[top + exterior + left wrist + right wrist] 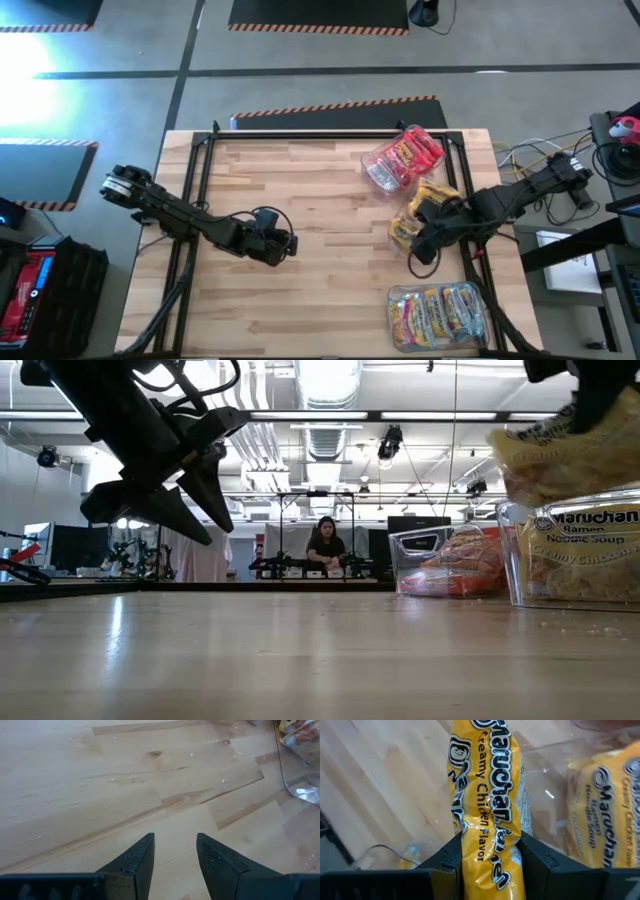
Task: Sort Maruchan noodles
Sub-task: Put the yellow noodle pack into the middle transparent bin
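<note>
Item: right gripper (pixel 487 852), over the table's (pixel 320 215) right side. Fingers pinched on a yellow packet (pixel 487 795), label "Creamy Chicken Flavor", held edge-on and lifted clear of the wood. Beside it a clear tub (pixel 600 815) with at least one more yellow packet inside.

Item: left gripper (pixel 175 857), left of centre, low over bare wood. Fingers part-spread, nothing between them. Waiting.

Item: far tub (pixel 403 158), at the right rear of the table, holding red packets.

Item: middle tub (pixel 432 205), yellow packets, mostly hidden under the right arm in the overhead view.

Item: near tub (pixel 440 315), at the front right corner, packets of mixed light blue, yellow and pink print.

Item: a person (pixel 326 545) seated well behind the table, not involved.

Step in hand, by my reading: carrying one yellow packet to its own colour's tub; most packets look already sorted, as none lie loose on the wood.

Next move calls for: bringing the packet over the yellow tub's opening and spreading the fingers only once it is inside the rim. The packet is crinkly and hangs long, so its end may catch the tub wall.
</note>
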